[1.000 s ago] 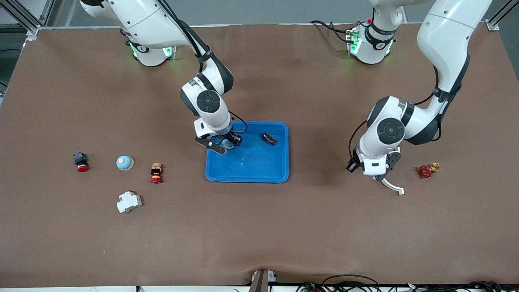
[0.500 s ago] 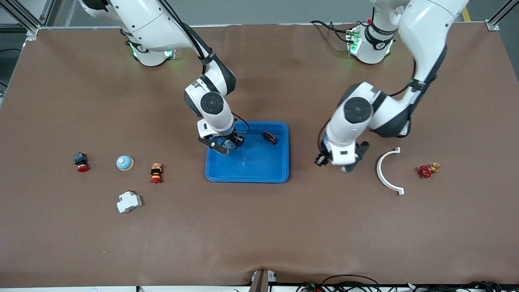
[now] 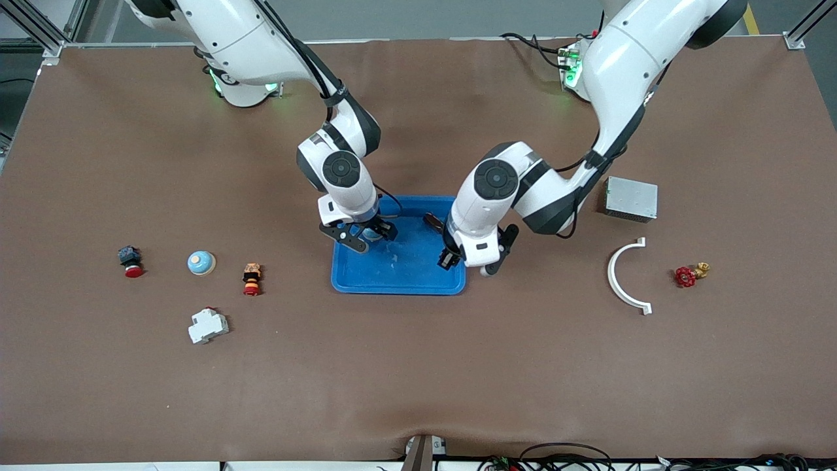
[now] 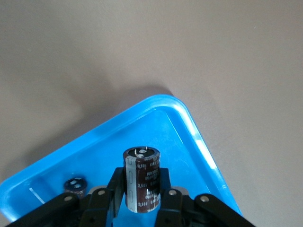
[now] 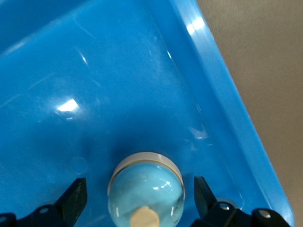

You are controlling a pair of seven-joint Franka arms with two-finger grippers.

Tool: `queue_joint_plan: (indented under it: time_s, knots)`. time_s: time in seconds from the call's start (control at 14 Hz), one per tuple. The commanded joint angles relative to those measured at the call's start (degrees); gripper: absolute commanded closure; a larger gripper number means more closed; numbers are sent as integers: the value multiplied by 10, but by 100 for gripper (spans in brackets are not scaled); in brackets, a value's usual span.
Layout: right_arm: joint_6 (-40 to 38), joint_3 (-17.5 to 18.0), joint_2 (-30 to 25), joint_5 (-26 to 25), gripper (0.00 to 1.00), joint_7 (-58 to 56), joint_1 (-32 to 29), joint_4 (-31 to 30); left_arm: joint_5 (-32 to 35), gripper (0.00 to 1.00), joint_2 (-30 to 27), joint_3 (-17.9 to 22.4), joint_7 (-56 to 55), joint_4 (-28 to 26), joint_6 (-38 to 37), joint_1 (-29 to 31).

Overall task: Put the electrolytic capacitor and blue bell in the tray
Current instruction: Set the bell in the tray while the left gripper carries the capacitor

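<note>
Nearest the front edge of the desk lies a white breaker (image 3: 208, 325). Farther in, toward the right arm's end, a second blue bell (image 3: 201, 262) stands between two red-capped push buttons (image 3: 131, 260), all untouched.

At the desk's middle is the tray (image 3: 405, 268). The left claw (image 3: 472, 261) hangs over the tray's rim (image 4: 189, 123) at the end toward the left arm, clamped on the electrolytic capacitor (image 4: 141, 182). This is a dark cylinder held on its side, with a pale stripe, printed lettering and a silvery top with two terminals. It is not yet set down. A smaller dark capacitor (image 4: 75, 185) already lies on the tray floor.

The right claw (image 3: 363, 234) is over the tray's other end. Its fingers (image 5: 75, 195) are spread wide on either side of the blue bell (image 5: 146, 187), which sits on the blue floor (image 5: 118, 71) near the rim. It is a glossy pale-blue dome on a light base ring with a cream knob on top.

I judge the bell's placing to be done, with only that claw's lift-off left. The capacitor's lowering and release remain.
</note>
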Motion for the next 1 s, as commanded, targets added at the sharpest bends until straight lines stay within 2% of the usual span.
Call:
queue_joint_plan:
  time_s: [0.0,0.14,0.29,0.36,0.43,0.5,0.57,0.64,0.93]
  knots:
    - [-99,-2,-10,-9,0,5,0,64,0,100,34,34,-9,32,5,-45]
    - [-166,-3,-29,-11,0,-14,-14,100,0,100,43,49,-9,32,12,-64]
    - [-192,-3,-71,-10,0,-95,-50,97,0,100,49,49,-3,32,14,-68]
    - [-217,-3,-89,-10,0,-144,-71,98,1,91,51,50,-1,32,14,-68]
    - [-238,-3,-110,-10,0,-212,-98,98,1,71,53,50,2,32,14,-68]
    - [-259,-3,-129,-10,0,-283,-124,97,4,45,52,51,1,32,14,-68]
    - [-284,-3,-144,-10,0,-341,-153,98,21,0,48,51,4,32,13,-68]
    - [-301,-3,-158,-10,0,-390,-180,97,49,0,41,51,2,32,11,-67]
    - [-299,-3,-173,-17,0,-551,-286,77,63,0,-4,50,19,48,-18,-50]
